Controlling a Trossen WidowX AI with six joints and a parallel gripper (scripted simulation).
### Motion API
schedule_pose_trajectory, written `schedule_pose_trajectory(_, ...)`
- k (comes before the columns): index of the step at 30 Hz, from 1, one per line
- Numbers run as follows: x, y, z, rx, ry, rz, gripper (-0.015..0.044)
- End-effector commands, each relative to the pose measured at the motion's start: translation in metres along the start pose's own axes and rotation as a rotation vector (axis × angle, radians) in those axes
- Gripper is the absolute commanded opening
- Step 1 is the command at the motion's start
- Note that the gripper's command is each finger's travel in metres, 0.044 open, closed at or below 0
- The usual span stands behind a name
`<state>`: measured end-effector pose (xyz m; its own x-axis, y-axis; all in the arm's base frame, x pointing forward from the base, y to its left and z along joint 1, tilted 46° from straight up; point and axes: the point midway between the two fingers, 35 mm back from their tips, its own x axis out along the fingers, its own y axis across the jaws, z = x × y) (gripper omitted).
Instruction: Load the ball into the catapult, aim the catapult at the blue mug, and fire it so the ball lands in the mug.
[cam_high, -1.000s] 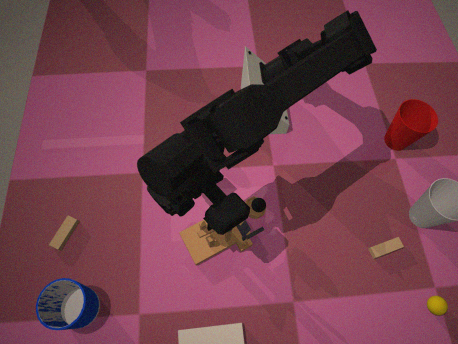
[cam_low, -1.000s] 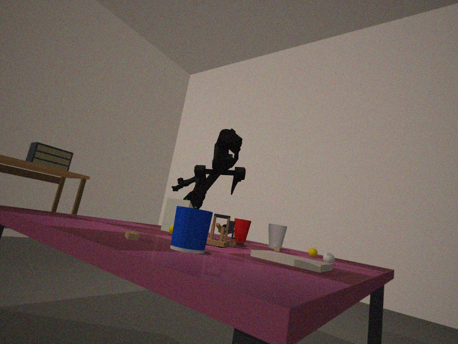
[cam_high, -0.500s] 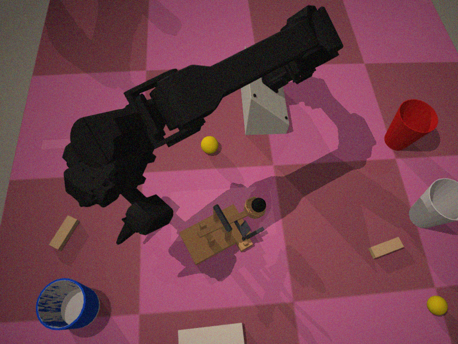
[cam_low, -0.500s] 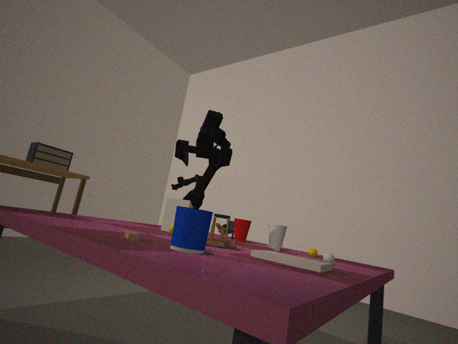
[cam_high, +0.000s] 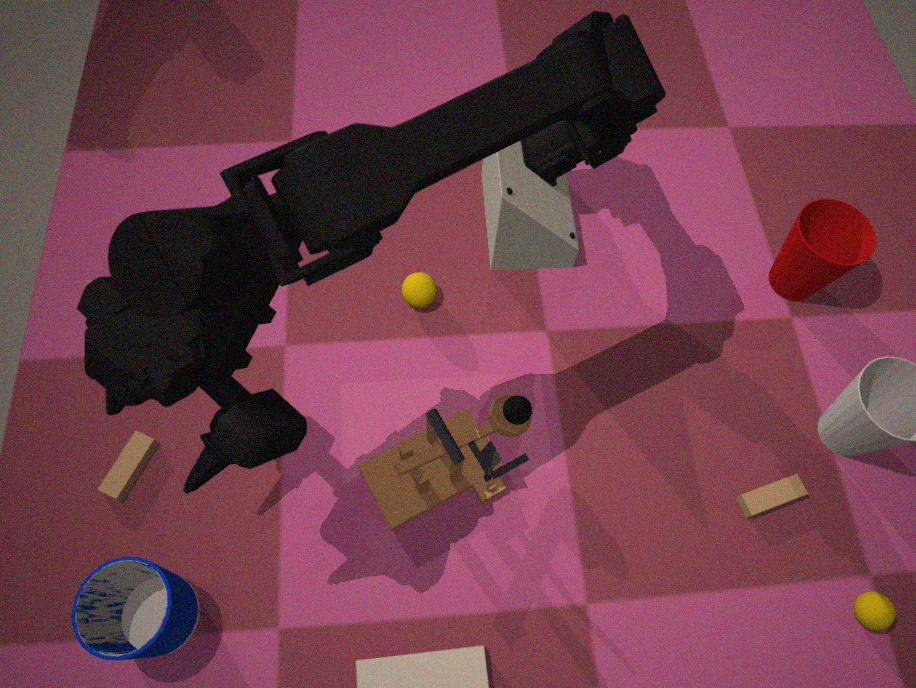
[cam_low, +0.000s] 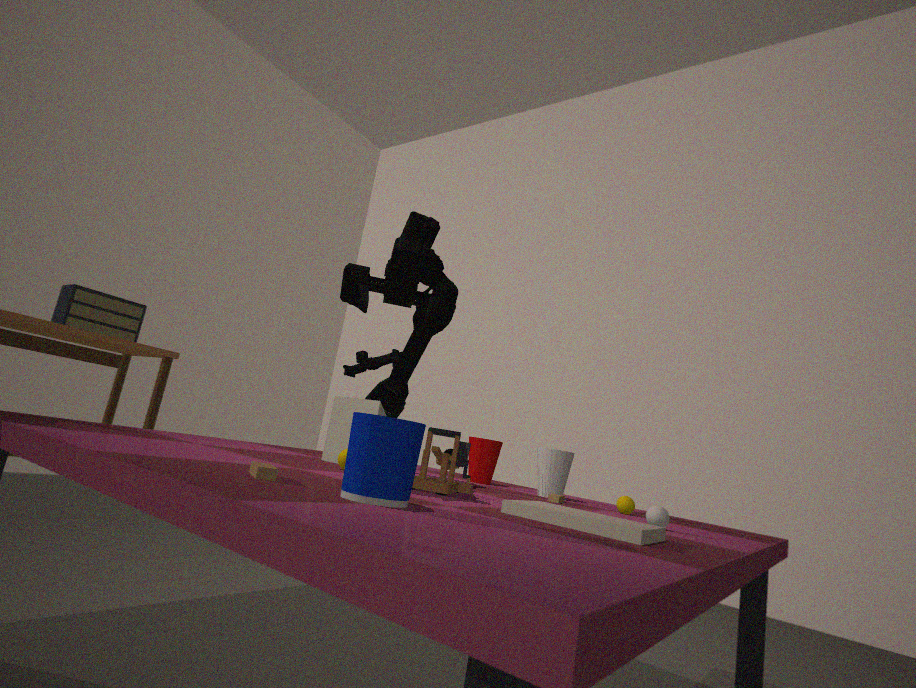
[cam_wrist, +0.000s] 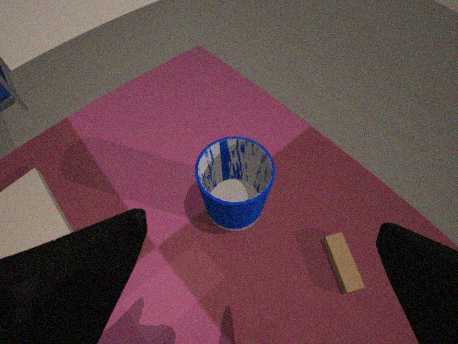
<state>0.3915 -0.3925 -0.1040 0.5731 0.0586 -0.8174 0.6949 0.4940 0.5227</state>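
1. hovering well above the pink checked table, the black gripper has its fingers spread wide with nothing between them. in the wrist view they frame the blue mug, with the mug beyond them and apart from both.
2. the black ball sits in the round cup of the wooden catapult, so it is ready to be thrown; it is probably the ball meant for this shot.
3. the catapult's throwing arm runs beneath a dark crossbar, which presumably stops the swing and lets the ball fly on.
4. the blue mug stands upright, mouth up to catch the ball. the catapult's long line points roughly its way, though exact aim is hard to judge.
5. a red cup and a white cup stand off on the other side, likely decoys.
6. loading looks done and firing not yet. the next move likely calls for checking aim, then working the release without nudging the base; a bump could spoil the line.
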Motion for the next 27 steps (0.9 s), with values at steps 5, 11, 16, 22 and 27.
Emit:
schedule_pose_trajectory(5, 0.0033, -0.0032, 0.0036, 0.001, -0.001, -0.008, 0.0440)
schedule_pose_trajectory(11, 0.0039, -0.0036, 0.0041, 0.001, -0.001, -0.009, 0.0335)
schedule_pose_trajectory(16, 0.0039, -0.0036, 0.0041, 0.001, -0.001, -0.009, 0.0204)
schedule_pose_trajectory(22, 0.0039, -0.0036, 0.0041, 0.001, -0.001, -0.009, 0.0046)
schedule_pose_trajectory(27, 0.0039, -0.0036, 0.0041, 0.001, -0.001, -0.009, 0.0000)
